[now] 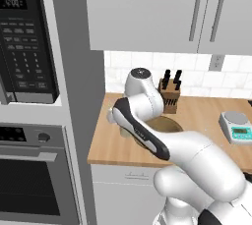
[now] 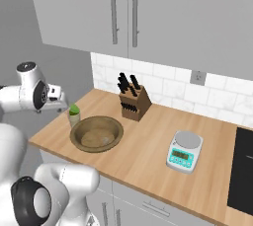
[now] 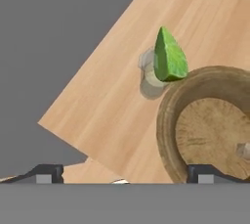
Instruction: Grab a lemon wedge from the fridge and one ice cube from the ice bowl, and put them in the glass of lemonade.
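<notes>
Lemon wedge [image 3: 170, 57] sits in the glass of lemonade [image 2: 74, 116], left of the ice bowl [image 2: 97, 133]; gripper [image 3: 125, 173], jaws spread and empty, hovers above, apparently poised for the ice cube.

Lemon wedge, glass of lemonade, ice bowl on counter.
Green lemon wedge [image 3: 169, 56] stands point-up in glass of lemonade [image 3: 152, 75], just beside brown ice bowl [image 2: 97, 133].

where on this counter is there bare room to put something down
Bare wood lies between the ice bowl and the scale, along the front edge below them, and behind the scale toward the tiled wall. It is crowded at the left end: the glass of lemonade with the lemon wedge on top stands against the bowl, the knife block just behind.
</notes>
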### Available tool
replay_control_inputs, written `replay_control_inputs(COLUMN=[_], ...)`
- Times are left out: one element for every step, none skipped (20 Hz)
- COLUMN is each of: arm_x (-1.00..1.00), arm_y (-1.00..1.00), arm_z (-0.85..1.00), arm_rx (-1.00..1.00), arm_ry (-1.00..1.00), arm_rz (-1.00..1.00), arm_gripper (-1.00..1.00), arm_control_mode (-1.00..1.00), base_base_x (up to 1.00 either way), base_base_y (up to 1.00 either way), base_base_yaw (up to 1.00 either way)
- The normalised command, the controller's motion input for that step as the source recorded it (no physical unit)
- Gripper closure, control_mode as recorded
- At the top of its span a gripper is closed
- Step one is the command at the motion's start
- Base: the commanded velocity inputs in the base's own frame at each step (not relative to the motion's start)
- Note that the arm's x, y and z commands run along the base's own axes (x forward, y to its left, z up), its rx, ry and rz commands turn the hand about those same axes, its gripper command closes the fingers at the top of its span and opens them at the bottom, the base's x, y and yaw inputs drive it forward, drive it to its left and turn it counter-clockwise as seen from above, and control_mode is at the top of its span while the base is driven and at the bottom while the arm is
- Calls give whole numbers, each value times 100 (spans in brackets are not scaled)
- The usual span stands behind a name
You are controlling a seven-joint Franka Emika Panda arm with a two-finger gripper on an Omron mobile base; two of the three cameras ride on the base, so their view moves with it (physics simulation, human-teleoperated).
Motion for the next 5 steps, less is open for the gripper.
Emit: replay_control_inputs(arm_x=[-14, -65, -34, -9, -54], arm_y=[0, -7, 0, 14, 18], arm_z=[0, 0, 0, 21, 36], arm_rx=[0, 11, 9, 0, -1], arm_ry=[-7, -10, -12, -9, -9], arm_rz=[-5, -8, -10, -17, -15], arm_gripper=[-100, -100, -100, -100, -100], arm_control_mode=[-100, -100, -100, -100, -100], base_base_x=[0, 0, 0, 0, 0], base_base_y=[0, 0, 0, 0, 0], base_base_yaw=[0, 0, 0, 0, 0])
